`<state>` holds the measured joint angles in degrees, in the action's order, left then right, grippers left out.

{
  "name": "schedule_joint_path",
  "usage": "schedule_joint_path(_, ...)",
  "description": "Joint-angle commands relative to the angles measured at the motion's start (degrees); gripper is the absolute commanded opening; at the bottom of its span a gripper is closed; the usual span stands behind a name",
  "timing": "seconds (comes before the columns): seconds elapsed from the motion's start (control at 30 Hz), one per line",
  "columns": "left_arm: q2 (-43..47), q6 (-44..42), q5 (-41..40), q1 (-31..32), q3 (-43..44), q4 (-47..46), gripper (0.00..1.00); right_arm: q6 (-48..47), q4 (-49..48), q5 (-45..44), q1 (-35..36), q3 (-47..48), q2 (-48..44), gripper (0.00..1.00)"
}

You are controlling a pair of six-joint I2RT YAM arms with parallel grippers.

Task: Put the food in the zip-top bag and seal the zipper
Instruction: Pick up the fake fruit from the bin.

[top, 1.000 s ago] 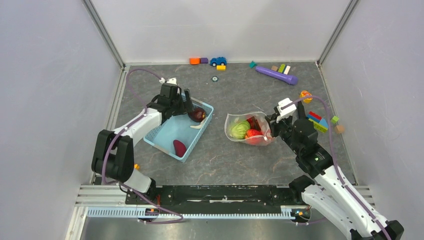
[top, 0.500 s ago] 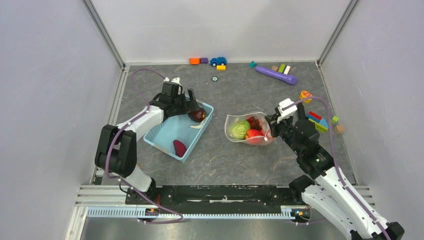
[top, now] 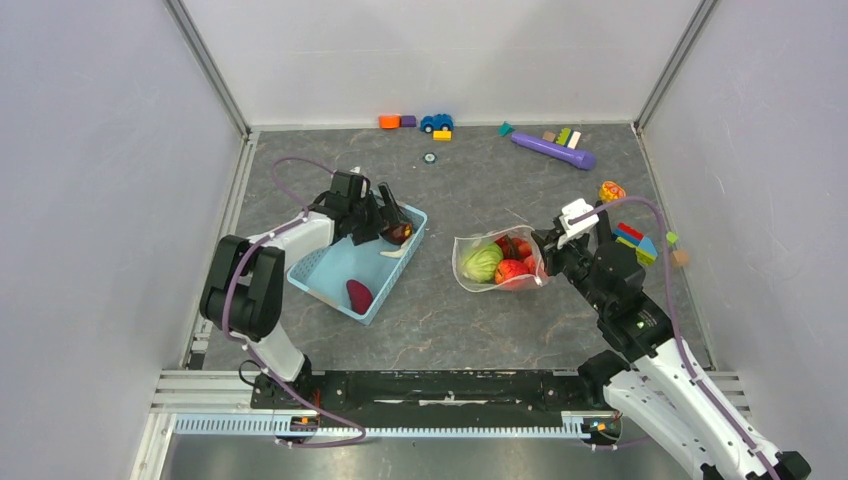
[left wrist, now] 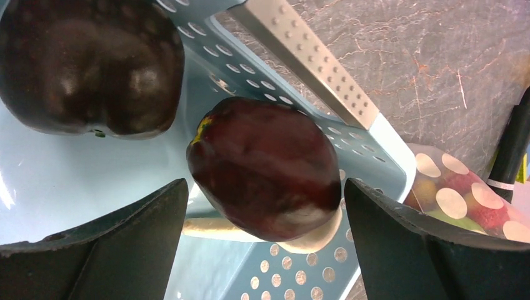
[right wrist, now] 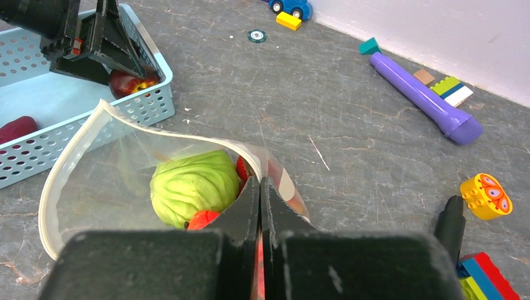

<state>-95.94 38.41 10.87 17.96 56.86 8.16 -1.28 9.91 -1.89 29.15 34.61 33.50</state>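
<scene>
Holding the rim of the zip-top bag (top: 497, 262), my right jaws are pressed fully together, with the clear plastic pinched between the two fingers (right wrist: 240, 212) and no gap between them. The bag lies on the desk (top: 450, 330) just in front of my right wrist, to the right of the light blue basket (top: 325, 300) and apart from it. Its mouth gapes toward the basket, and the pale zipper strip (right wrist: 65, 156) curves round that opening. I cannot make out the slider tab.

Some of the food is inside the bag: a green leafy piece (right wrist: 190, 184) lies near the mouth, with red pieces (top: 512, 268) behind it, next to my fingers.

My left jaws hang over the far right corner of the basket and are spread wide. Between the two fingers (left wrist: 125, 244) sits a dark maroon fruit (left wrist: 265, 169), resting inside the basket against its perforated wall and on top of a cream-coloured piece (left wrist: 315, 236). A gap shows between the fruit and my finger on the right of the wrist view. On the other side I cannot tell whether the finger touches it.

A second dark piece (left wrist: 87, 62) lies close by on the basket floor, and a magenta piece (top: 358, 294) lies nearer my base.
</scene>
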Motion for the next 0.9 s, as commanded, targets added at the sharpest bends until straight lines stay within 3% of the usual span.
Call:
schedule_joint_path(0.0, -1.23, 4.8, -0.82, -0.14, -0.35, -1.63, 1.0, -0.66, -1.8, 0.68, 0.13, 3.02, -1.07, 0.0)
schedule_joint_path(0.67, -7.43, 6.14, 0.02, 1.64, -0.02, -0.84, 1.0, -0.65, -3.27, 1.71, 0.14, 1.7, -0.59, 0.0)
schedule_joint_path(0.87, -9.11, 6.79, -1.22, 2.06, 0.7, 0.01, 0.94, -0.45, -3.44, 1.71, 0.12, 1.35, -1.4, 0.0)
